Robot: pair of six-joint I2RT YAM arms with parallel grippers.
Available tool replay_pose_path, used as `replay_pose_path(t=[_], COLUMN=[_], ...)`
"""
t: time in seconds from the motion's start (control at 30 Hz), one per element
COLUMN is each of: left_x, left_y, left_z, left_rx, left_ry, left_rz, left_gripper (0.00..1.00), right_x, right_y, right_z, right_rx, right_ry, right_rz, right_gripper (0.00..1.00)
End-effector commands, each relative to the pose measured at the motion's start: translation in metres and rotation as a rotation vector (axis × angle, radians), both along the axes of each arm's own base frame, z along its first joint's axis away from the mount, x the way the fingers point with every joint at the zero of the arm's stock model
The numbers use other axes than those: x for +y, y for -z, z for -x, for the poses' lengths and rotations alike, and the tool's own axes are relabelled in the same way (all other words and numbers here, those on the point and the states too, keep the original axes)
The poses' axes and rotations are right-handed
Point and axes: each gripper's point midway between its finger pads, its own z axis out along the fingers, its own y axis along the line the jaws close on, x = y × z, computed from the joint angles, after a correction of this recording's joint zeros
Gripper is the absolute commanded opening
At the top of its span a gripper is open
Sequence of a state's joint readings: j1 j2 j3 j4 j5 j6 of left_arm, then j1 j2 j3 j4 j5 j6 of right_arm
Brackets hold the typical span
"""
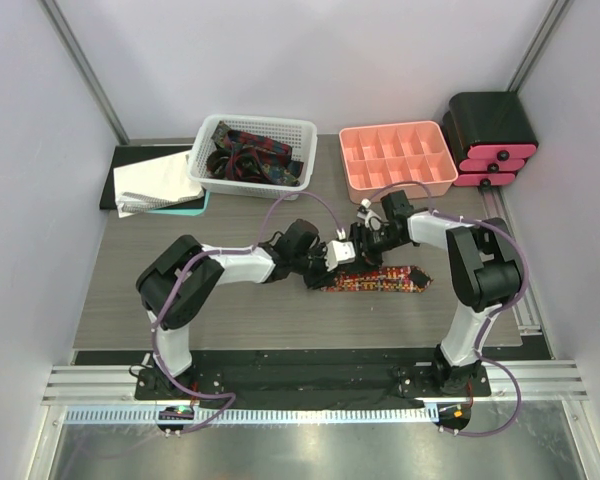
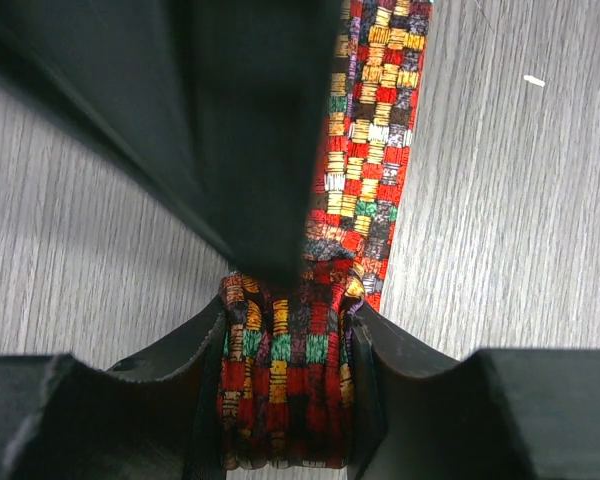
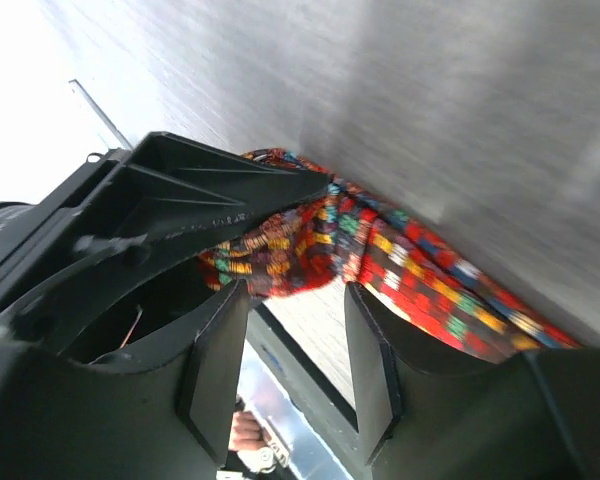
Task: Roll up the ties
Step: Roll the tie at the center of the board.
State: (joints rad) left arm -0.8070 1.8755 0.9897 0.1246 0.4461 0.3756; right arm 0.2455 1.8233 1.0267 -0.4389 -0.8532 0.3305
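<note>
Because the tie (image 1: 375, 280) is soft, light and likely slippery, its coil would probably spring loose unless pinched across its flat sides. That is how the left pincer (image 2: 285, 390) clamps it, on the bench (image 1: 160, 310) between the two arms. The right pincer (image 3: 295, 300) stands parted and holds nothing, its tips just beside the coil. Both wrist views show the wound layers. All three views show the unrolled tail lying out toward the right arm.

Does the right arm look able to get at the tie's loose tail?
Probably yes: the tail lies uncovered on the table beside the right claw, and the left claw grips only the roll.
</note>
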Motion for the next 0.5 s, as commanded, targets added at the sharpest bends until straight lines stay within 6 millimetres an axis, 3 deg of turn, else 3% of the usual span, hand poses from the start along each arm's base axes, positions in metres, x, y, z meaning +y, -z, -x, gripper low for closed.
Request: replay_pose_path(t=[0.0, 0.17, 0.23, 0.27, 0.33, 0.37, 0.43, 0.47], left_x=[0.046, 0.049, 0.049, 0.050, 0.049, 0.049, 0.048, 0.047], left_y=[0.058, 0.062, 0.064, 0.064, 0.062, 0.062, 0.061, 0.061], left_z=[0.033, 0.036, 0.036, 0.036, 0.036, 0.036, 0.036, 0.034], left_rx=[0.137, 0.123, 0.126, 0.127, 0.125, 0.126, 0.125, 0.127], left_ry=[-0.003, 0.032, 0.031, 0.032, 0.032, 0.032, 0.035, 0.031], left_rz=[-0.260, -0.291, -0.300, -0.303, -0.298, -0.297, -0.293, -0.288], left_gripper=[0.25, 0.26, 0.26, 0.26, 0.26, 0.25, 0.19, 0.17], right_x=[0.023, 0.030, 0.030, 0.029, 0.028, 0.028, 0.021, 0.014], right_y=[-0.008, 0.000, 0.004, 0.006, 0.005, 0.005, 0.004, 0.002], right_z=[0.004, 0.004, 0.007, 0.010, 0.013, 0.014, 0.011, 0.013], right_rx=[-0.014, -0.010, 0.005, 0.012, 0.015, 0.021, 0.028, 0.032], right_ry=[-0.005, -0.006, -0.009, -0.010, -0.012, -0.013, -0.001, 0.000], right_rz=[-0.055, -0.051, -0.053, -0.049, -0.053, -0.055, -0.043, -0.030], right_gripper=[0.50, 0.46, 0.35, 0.20, 0.09, 0.10, 0.26, 0.27])
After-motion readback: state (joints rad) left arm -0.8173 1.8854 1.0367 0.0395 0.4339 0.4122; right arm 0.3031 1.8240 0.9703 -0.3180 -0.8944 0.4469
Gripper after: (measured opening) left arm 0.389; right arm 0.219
